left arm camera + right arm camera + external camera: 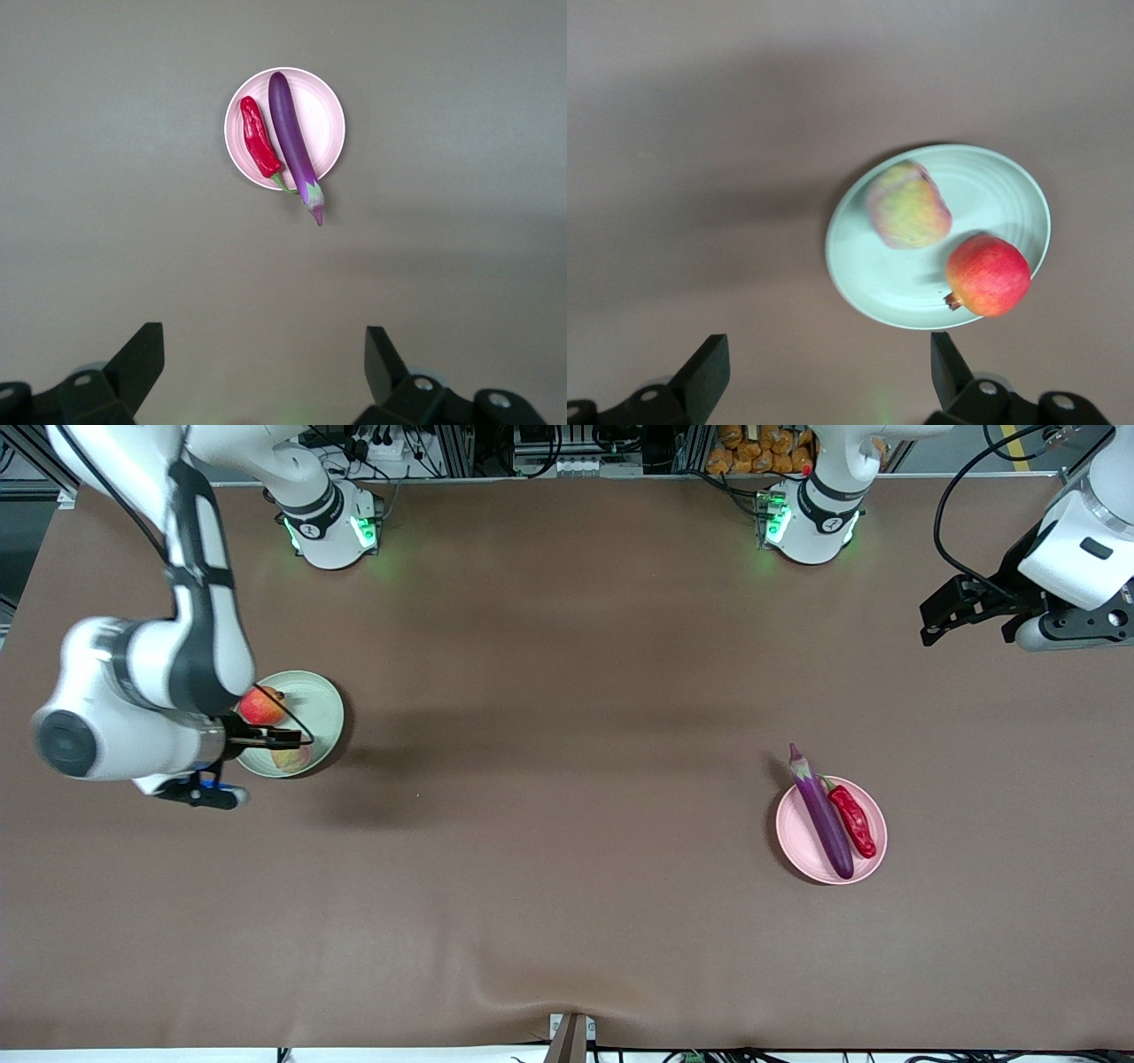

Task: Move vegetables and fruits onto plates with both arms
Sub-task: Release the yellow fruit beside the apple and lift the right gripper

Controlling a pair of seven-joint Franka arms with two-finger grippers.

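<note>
The pale green plate [323, 700] holds the red-yellow pomegranate [260, 706] and the lumpy yellow-green fruit [292, 759]. My right gripper [199, 786] is open and empty, up in the air beside that plate at the right arm's end. Its wrist view shows the gripper [828, 338], the plate [992, 190], the pomegranate [990, 275] and the fruit [908, 205]. The pink plate [802, 841] holds the purple eggplant [824, 819], whose cap overhangs the rim, and the red chili [853, 821]. My left gripper [967, 631] is open and empty, high over the left arm's end. Its wrist view [264, 332] shows plate [326, 115], eggplant [291, 133] and chili [259, 139].
The table is covered with a brown cloth [567, 691] that wrinkles near the front edge. A clamp [571, 1038] sits at the middle of that edge. Cables and boxes line the edge by the arm bases.
</note>
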